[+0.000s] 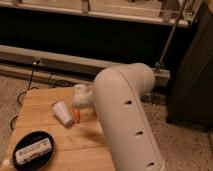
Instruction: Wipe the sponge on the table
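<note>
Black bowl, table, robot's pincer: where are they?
Black bowl [30,134]: camera view, its top rim.
Table [75,145]: camera view, bare wood.
Pincer [64,114]: camera view, its white tip, over the table's middle.

1. No text, label, brand, number or sign can be read on any surface.
2. The white object in the black bowl shows no legible print.
3. The gripper is low over the wooden table; it carries no legible marking.

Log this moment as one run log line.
gripper: low over wooden table, near its middle | slim orange item: on table beside gripper | black dish: lower-left in view, white object inside
</note>
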`<state>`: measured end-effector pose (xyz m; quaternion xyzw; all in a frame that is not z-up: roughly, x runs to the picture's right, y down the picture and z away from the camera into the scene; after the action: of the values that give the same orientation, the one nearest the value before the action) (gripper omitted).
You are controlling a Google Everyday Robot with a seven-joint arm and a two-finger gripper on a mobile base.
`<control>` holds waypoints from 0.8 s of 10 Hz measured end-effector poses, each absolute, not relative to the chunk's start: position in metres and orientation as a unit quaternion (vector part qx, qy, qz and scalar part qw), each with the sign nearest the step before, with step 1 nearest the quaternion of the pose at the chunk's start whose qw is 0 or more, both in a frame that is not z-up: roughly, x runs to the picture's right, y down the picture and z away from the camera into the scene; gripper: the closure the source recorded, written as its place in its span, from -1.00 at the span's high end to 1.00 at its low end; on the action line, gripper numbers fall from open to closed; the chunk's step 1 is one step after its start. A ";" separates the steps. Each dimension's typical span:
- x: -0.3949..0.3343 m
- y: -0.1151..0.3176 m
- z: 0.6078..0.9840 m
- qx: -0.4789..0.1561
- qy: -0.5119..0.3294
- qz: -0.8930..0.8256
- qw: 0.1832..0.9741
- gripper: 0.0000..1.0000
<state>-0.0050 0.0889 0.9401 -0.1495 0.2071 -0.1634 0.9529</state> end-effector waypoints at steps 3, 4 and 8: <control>0.040 0.084 0.931 -0.154 0.247 -0.149 0.945 0.02; 0.048 0.086 0.926 -0.154 0.254 -0.146 0.944 0.02; 0.085 0.125 0.912 -0.180 0.279 -0.134 0.934 0.02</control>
<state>0.0854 0.1249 0.9120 -0.1800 0.2793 -0.1343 0.9336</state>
